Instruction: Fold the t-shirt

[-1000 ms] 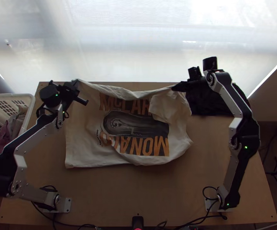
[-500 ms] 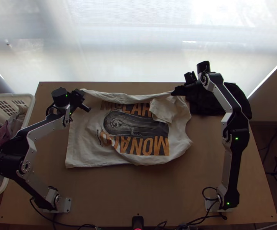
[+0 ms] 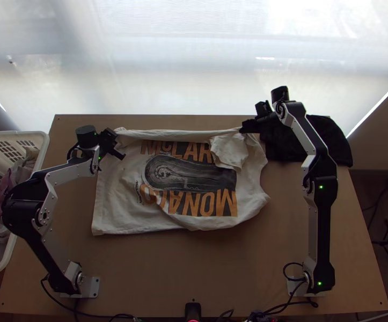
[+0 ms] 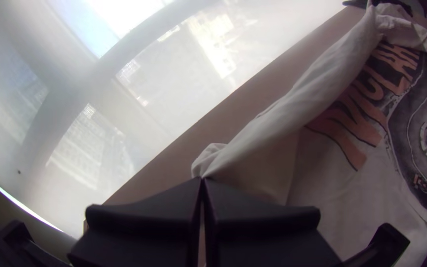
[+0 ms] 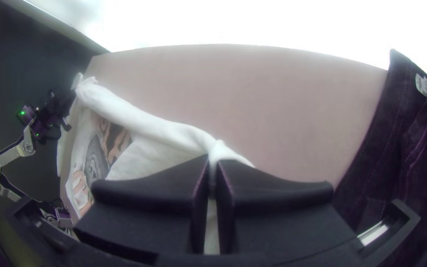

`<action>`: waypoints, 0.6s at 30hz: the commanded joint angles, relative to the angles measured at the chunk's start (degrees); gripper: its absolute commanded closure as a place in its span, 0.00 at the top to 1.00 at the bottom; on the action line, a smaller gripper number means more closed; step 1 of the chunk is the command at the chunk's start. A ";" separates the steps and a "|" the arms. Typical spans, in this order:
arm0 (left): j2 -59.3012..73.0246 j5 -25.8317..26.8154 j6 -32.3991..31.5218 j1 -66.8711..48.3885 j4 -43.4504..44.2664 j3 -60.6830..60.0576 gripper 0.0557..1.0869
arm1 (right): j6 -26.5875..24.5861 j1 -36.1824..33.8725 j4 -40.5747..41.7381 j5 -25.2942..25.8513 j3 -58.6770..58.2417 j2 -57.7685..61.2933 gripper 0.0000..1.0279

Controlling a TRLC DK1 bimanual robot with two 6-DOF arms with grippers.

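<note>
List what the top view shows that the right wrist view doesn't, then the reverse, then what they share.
Top view, not right wrist: the white basket beside the table, and the right arm's base.

Right wrist, not top: a small white label on the dark cloth.

Both: the t-shirt, the right gripper closed on its edge, the left gripper at its other upper corner, the dark cloth and the table.

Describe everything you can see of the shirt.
The shirt is soft-looking, off-white cloth with orange lettering and a dark graphic. Most lies wrinkled on the table, a flap folded over some lettering. The jaws of the left gripper and right gripper pinch its far edge, which forms a ridge between them.
</note>
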 commanded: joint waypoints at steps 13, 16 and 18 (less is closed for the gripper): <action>-22.34 5.69 3.60 -3.88 -22.28 -11.17 0.04 | -9.58 1.12 -17.35 -3.86 -17.03 -13.50 0.03; -25.07 5.69 7.20 -3.97 -22.98 -14.95 0.04 | -10.28 -0.90 -17.44 -4.13 -19.14 -13.85 0.03; -25.94 5.78 9.14 -3.35 -24.30 -16.09 0.04 | -10.55 -1.95 -18.67 -4.57 -19.58 -13.85 0.03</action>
